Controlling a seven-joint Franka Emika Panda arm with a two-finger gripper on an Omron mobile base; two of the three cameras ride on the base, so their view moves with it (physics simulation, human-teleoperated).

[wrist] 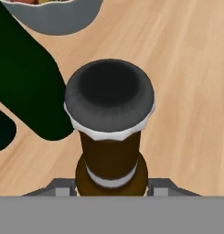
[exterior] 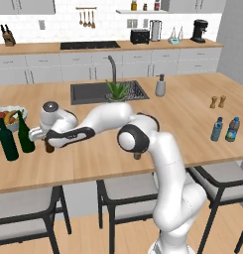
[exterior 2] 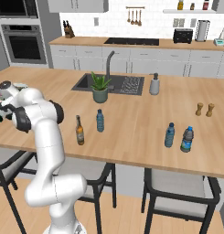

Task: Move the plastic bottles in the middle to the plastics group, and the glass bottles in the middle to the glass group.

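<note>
The claw (exterior: 47, 140) grips a brown bottle (wrist: 109, 137) beside 2 green wine bottles (exterior: 27, 134).

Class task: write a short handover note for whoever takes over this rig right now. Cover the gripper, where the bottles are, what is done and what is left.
Gripper: shut on dark beer bottle, low over the counter beside the two wine bottles.
Middle: amber beer bottle and light-blue bottle stand upright, apart.
Plastics group: two bottles at the right.
Done: dark beer bottle brought to the glass group, not released.
Left: release it; move amber beer bottle to the wine bottles, light-blue bottle to the plastics group.
</note>
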